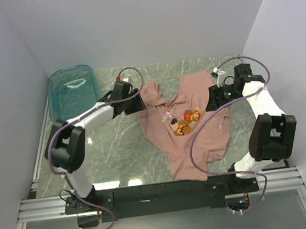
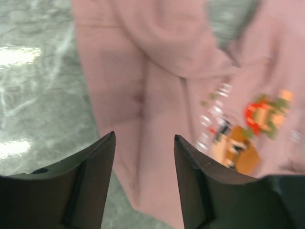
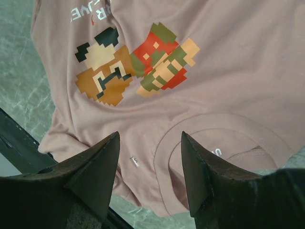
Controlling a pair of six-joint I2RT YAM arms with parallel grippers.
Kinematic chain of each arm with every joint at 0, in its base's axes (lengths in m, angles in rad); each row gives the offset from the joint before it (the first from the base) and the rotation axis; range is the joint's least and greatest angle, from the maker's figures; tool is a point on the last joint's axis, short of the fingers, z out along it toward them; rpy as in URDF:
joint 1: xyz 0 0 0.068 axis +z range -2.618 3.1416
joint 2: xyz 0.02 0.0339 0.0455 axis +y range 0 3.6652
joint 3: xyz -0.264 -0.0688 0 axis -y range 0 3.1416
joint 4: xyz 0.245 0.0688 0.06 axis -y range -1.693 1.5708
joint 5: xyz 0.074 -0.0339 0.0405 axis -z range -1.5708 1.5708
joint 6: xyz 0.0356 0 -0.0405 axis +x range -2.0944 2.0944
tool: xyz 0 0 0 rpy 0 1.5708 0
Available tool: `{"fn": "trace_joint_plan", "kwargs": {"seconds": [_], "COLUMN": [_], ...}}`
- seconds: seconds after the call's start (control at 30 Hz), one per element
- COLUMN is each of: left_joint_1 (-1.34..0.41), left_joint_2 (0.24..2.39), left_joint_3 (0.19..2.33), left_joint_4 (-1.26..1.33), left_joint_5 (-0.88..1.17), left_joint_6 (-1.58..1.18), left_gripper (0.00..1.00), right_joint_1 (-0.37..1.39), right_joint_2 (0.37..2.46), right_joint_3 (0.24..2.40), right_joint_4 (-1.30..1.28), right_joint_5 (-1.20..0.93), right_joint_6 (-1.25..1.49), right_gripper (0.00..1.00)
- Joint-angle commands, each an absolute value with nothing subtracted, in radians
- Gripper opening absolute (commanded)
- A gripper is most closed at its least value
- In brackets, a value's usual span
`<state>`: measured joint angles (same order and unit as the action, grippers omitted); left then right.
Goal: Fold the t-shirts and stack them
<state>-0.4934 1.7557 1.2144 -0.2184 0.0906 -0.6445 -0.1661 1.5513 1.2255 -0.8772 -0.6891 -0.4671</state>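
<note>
A dusty-pink t-shirt (image 1: 184,136) lies crumpled across the middle of the green marble table (image 1: 118,146), its pixel-figure print (image 1: 186,121) facing up. My left gripper (image 1: 138,100) hovers at the shirt's far left edge, open, with only pink cloth (image 2: 152,95) below the jaws. My right gripper (image 1: 209,107) is over the shirt's right side, open and empty. In the right wrist view the collar (image 3: 214,143) and the print (image 3: 136,64) lie beneath the fingers (image 3: 97,167). The left wrist view is blurred.
A teal see-through tub (image 1: 72,90) stands at the back left corner. White walls close in the table on three sides. The black base rail (image 1: 162,193) runs along the near edge, and one of the shirt's sleeves reaches it.
</note>
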Motion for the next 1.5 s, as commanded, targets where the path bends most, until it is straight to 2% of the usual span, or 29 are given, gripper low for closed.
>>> {"fn": "trace_joint_plan", "kwargs": {"seconds": [0.0,0.2,0.37,0.47,0.6,0.63,0.7,0.73,0.83,1.0,1.3,1.47], "left_joint_1": [-0.497,-0.497,-0.497,-0.497,-0.497,-0.497,-0.497,-0.497,-0.500,-0.511,-0.522,-0.523], "left_joint_2": [1.830,1.973,2.071,2.094,2.086,2.074,2.053,2.040,1.942,1.662,1.146,0.862], "left_joint_3": [1.308,1.408,1.508,1.526,1.502,1.482,1.460,1.436,1.355,1.189,0.702,0.600], "left_joint_4": [-0.293,-0.344,-0.405,-0.428,-0.423,-0.419,-0.407,-0.399,-0.374,-0.390,-0.504,-0.612], "left_joint_5": [-0.039,-0.150,-0.149,-0.130,-0.127,-0.121,-0.114,-0.110,-0.107,-0.126,-0.072,-0.060], "left_joint_6": [-0.693,-0.677,-0.658,-0.650,-0.637,-0.629,-0.623,-0.620,-0.612,-0.630,-0.856,-1.000], "left_gripper": [0.56,0.53,0.52,0.45,0.23,0.10,0.01,0.01,0.00,0.00,0.00,0.00], "right_joint_1": [-0.164,-0.164,-0.166,-0.166,-0.166,-0.166,-0.166,-0.166,-0.166,-0.166,-0.166,-0.164], "right_joint_2": [1.513,1.482,1.468,1.463,1.457,1.457,1.456,1.457,1.453,1.445,1.451,1.463], "right_joint_3": [1.212,1.178,1.167,1.166,1.166,1.167,1.170,1.172,1.177,1.177,1.187,1.190], "right_joint_4": [-0.813,-0.796,-0.784,-0.778,-0.776,-0.776,-0.779,-0.781,-0.788,-0.795,-0.796,-0.795], "right_joint_5": [-0.700,-0.696,-0.703,-0.709,-0.713,-0.713,-0.713,-0.713,-0.710,-0.692,-0.687,-0.689], "right_joint_6": [-0.400,-0.396,-0.382,-0.373,-0.368,-0.370,-0.371,-0.373,-0.380,-0.408,-0.420,-0.420], "right_gripper": [0.61,0.61,0.61,0.61,0.61,0.61,0.61,0.61,0.61,0.61,0.62,0.62]}}
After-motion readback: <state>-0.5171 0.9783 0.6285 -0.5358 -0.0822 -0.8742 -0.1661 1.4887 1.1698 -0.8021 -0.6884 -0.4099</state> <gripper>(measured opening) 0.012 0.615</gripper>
